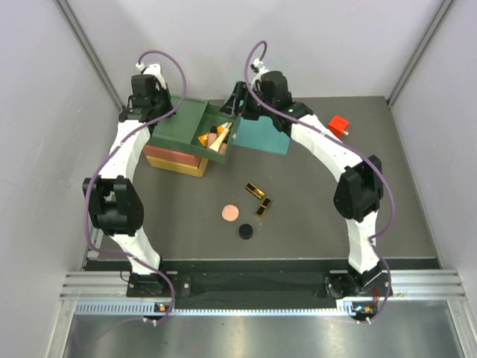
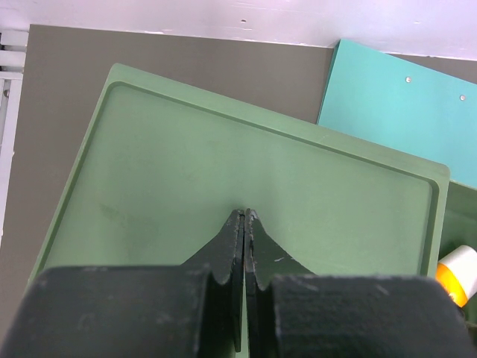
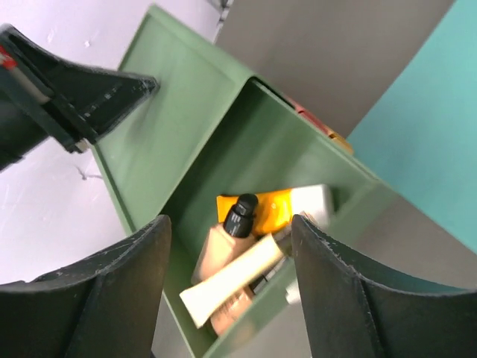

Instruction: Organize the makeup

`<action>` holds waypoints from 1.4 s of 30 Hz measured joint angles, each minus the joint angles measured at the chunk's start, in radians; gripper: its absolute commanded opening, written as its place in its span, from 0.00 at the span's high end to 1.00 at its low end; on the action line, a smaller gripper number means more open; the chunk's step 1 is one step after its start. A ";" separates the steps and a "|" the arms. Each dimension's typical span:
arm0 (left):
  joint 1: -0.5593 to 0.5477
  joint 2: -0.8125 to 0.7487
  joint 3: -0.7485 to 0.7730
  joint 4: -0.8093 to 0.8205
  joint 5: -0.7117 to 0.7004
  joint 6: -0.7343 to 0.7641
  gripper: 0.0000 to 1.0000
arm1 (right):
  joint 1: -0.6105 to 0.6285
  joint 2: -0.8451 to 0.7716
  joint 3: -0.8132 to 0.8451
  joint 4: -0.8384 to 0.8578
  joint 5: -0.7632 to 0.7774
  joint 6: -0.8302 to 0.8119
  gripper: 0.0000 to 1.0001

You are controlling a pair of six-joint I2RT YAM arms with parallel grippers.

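The makeup lies in two places. Orange (image 3: 276,209) and beige tubes (image 3: 231,277) and a black-capped bottle (image 3: 240,215) are piled in the open green drawer (image 1: 216,139). My right gripper (image 3: 229,224) hangs open right above them with nothing between its fingers; from above the right gripper (image 1: 232,112) is at the drawer's far end. Two black-and-gold cases (image 1: 253,190) (image 1: 263,206), a pink disc (image 1: 229,214) and a black jar (image 1: 245,232) lie on the table. My left gripper (image 2: 246,215) is shut, empty, over the green organizer's top (image 2: 223,164).
The green organizer (image 1: 179,125) sits on pink (image 1: 165,152) and yellow (image 1: 179,166) layers at the back left. A teal mat (image 1: 261,136) lies to the right of the drawer, and a red cube (image 1: 340,124) stands at the back right. Grey walls close in both sides.
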 measured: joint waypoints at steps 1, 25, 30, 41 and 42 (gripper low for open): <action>0.000 0.000 0.000 0.000 0.000 0.000 1.00 | -0.008 -0.023 -0.019 0.001 0.004 -0.001 0.38; 0.000 0.000 0.000 0.000 -0.003 0.006 1.00 | -0.142 -0.100 -0.423 0.225 -0.238 0.190 1.00; 0.000 0.000 0.000 0.000 -0.004 0.006 1.00 | -0.123 -0.027 -0.394 0.267 -0.275 0.241 1.00; 0.000 0.002 0.000 0.000 -0.004 0.006 1.00 | -0.083 0.066 -0.232 0.284 -0.296 0.291 1.00; 0.000 0.002 0.001 0.000 -0.003 0.006 1.00 | -0.079 0.073 -0.215 0.283 -0.299 0.293 1.00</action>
